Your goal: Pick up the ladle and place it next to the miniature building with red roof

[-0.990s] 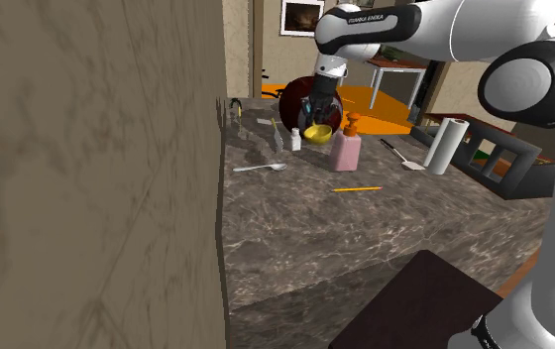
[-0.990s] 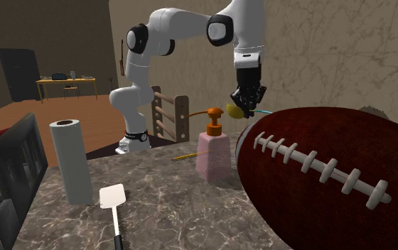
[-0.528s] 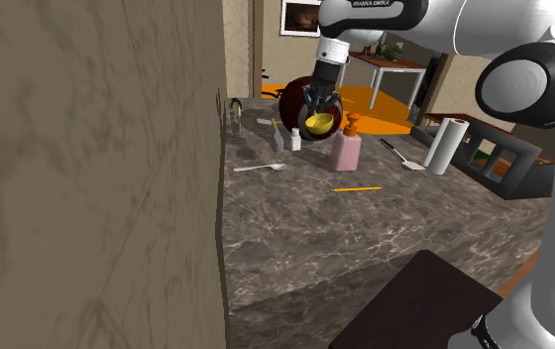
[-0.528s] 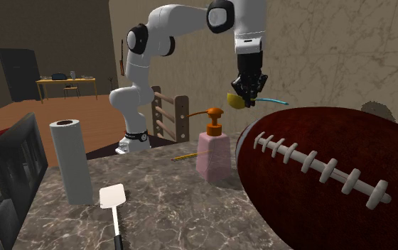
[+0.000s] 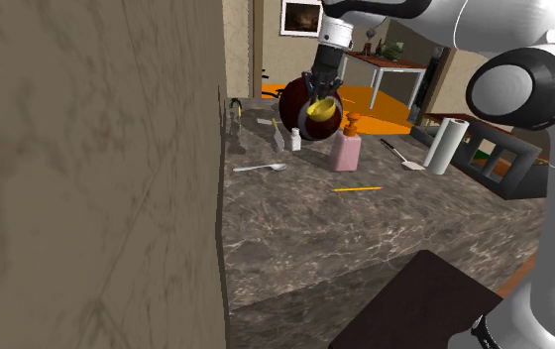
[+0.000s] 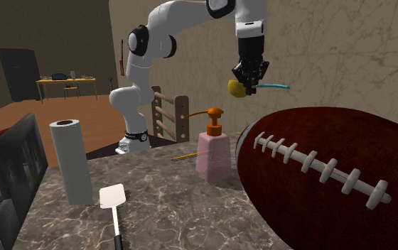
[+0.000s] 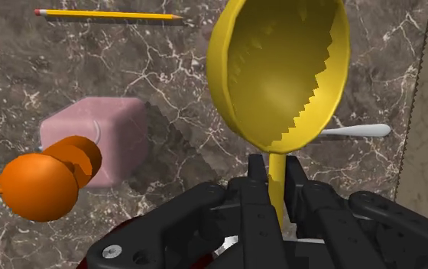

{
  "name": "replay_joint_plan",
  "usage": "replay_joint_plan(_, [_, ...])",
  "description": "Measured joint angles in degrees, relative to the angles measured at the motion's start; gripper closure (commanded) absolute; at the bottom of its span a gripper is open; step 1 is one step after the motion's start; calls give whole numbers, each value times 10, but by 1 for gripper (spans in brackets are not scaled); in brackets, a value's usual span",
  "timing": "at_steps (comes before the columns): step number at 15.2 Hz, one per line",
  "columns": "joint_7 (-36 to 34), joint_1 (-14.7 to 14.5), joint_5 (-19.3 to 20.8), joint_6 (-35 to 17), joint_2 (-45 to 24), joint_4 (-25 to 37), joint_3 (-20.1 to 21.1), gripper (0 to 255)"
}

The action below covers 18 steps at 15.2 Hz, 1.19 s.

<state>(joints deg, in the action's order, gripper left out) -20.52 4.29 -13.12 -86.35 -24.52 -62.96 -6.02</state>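
The ladle has a yellow bowl (image 7: 281, 72) and a teal handle (image 6: 276, 86). My gripper (image 7: 279, 183) is shut on the thin stem just behind the bowl. In the shoulder view the gripper (image 5: 322, 86) hangs high above the counter's far end, and the ladle (image 5: 317, 107) dangles in front of a dark red football (image 5: 290, 99). In the second exterior view the gripper (image 6: 251, 72) holds the ladle (image 6: 236, 87) well above a pink soap dispenser (image 6: 214, 153), bowl toward the arm's base.
Below the hand on the marbled counter (image 5: 365, 238) are the pink dispenser (image 7: 98, 141) with an orange pump, a yellow pencil (image 7: 105, 14) and a white spoon (image 7: 354, 131). A paper towel roll (image 5: 446, 146) and a spatula (image 5: 404, 159) lie further right. A tall wall (image 5: 87, 169) closes the shoulder view's left.
The gripper has risen with the ladle, from just over the dispenser's pump to well above it. Nothing on the counter has moved.
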Motion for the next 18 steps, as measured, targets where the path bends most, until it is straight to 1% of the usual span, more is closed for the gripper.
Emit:
replay_joint_plan(5, [-7,5,-3,47,-21,69,1,255])
replay_joint_plan(7, [5,12,-2,43,0,40,-3,255])
replay_joint_plan(8, [16,17,0,33,20,10,-6,255])
replay_joint_plan(9, [26,24,0,35,28,1,-9,255])
replay_joint_plan(10, [37,28,1,26,50,-31,-13,255])
replay_joint_plan(11, [49,35,2,23,58,-45,-17,255])
replay_joint_plan(12, [61,41,3,17,75,-71,-21,255])
replay_joint_plan(16, [108,67,7,16,118,-123,-39,255])
replay_joint_plan(18, [129,77,11,7,140,-157,-46,255])
